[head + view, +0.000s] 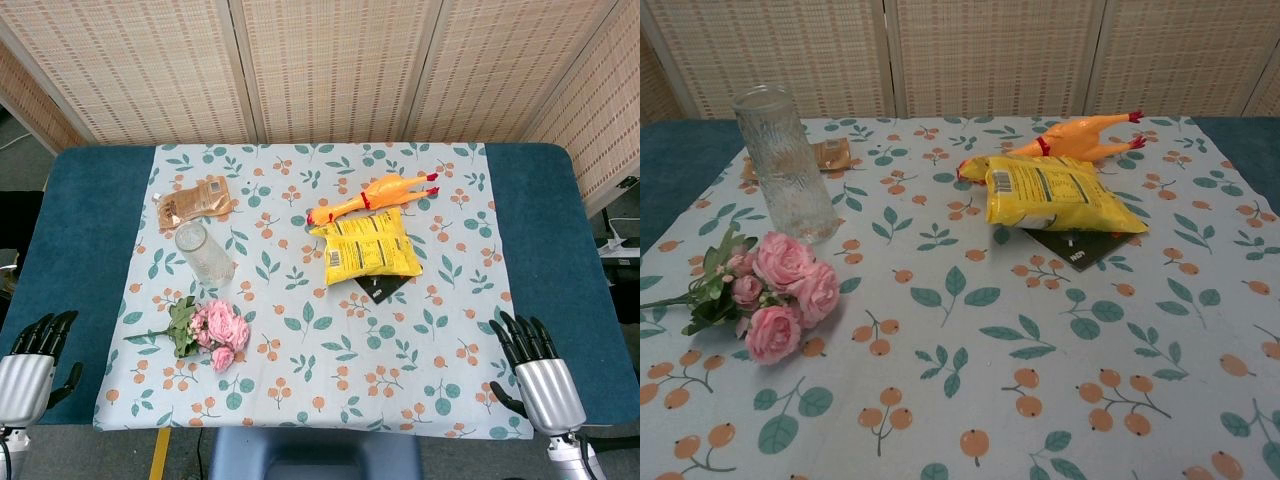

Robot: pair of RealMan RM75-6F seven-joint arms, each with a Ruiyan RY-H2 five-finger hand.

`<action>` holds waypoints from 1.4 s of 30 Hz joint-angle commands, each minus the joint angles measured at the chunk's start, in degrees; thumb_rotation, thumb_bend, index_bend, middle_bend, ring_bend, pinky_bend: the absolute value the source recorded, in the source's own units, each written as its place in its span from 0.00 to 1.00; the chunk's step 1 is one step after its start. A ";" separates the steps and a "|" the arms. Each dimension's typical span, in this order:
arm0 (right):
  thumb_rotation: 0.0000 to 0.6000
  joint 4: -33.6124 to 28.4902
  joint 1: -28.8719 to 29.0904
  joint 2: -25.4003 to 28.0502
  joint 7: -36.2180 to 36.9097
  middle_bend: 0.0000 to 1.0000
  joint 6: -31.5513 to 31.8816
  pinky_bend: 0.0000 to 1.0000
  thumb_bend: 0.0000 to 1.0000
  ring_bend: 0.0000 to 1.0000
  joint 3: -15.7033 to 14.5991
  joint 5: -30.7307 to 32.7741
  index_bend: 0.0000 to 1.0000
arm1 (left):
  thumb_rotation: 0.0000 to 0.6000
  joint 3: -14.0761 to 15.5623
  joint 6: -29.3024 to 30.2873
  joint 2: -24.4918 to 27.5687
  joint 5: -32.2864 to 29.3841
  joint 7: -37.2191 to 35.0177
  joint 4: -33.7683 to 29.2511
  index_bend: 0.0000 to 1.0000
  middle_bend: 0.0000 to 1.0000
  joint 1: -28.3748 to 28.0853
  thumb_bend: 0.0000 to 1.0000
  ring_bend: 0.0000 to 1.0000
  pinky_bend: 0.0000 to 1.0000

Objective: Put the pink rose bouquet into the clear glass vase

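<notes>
The pink rose bouquet lies flat on the patterned cloth at the front left, blooms to the right and stem to the left. Just behind it the clear glass vase stands upright with nothing in it. My left hand hovers at the front left table corner, well left of the bouquet, fingers apart and holding nothing. Far from both objects, my right hand sits at the front right corner, fingers spread and bare. The chest view shows neither hand.
A yellow snack bag lies mid-table on a dark card. Behind the bag is an orange rubber chicken, and a brown packet rests behind the vase. Woven screens close off the back.
</notes>
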 commanded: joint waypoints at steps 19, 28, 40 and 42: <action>1.00 -0.80 0.98 0.74 1.58 0.00 -2.84 0.00 0.15 0.00 -1.31 -0.91 0.00 | 1.00 -2.37 -25.55 -6.00 -5.45 2.38 -4.97 0.00 0.00 -15.31 0.37 0.00 0.18; 1.00 -0.95 0.96 1.17 2.25 0.00 -2.78 0.00 0.15 0.00 -1.15 -0.68 0.00 | 1.00 -4.80 -33.31 -8.40 -12.91 10.87 -8.67 0.00 0.00 -21.40 0.36 0.00 0.19; 1.00 -1.50 1.43 2.19 4.33 0.00 -3.79 0.00 0.15 0.00 -1.84 -1.20 0.00 | 1.00 -4.92 -38.38 -8.95 -31.40 26.36 -11.96 0.03 0.03 -27.35 0.36 0.01 0.16; 1.00 -1.48 1.47 2.15 4.25 0.00 -3.95 0.00 0.15 0.00 -1.92 -1.29 0.00 | 1.00 -4.72 -37.50 -9.26 -32.78 28.25 -12.39 0.06 0.09 -28.03 0.36 0.03 0.14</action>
